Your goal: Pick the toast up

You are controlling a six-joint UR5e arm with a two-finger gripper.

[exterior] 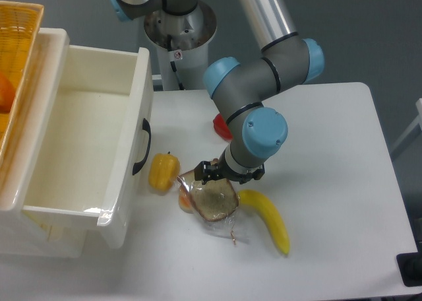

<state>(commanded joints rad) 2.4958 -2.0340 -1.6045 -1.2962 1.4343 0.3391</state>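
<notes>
You had the gripper (228, 174) hovering right over the toast's (213, 200) top edge, toast lying flat just left of the banana (267, 218) and stretching down toward you, and the jaws were spread.

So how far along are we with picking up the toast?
Done: the gripper is positioned over the toast's upper edge. In hand: closing in for a grasp; the fingers are still open. Left: the lift, since the toast lies on the table beside the banana.
</notes>
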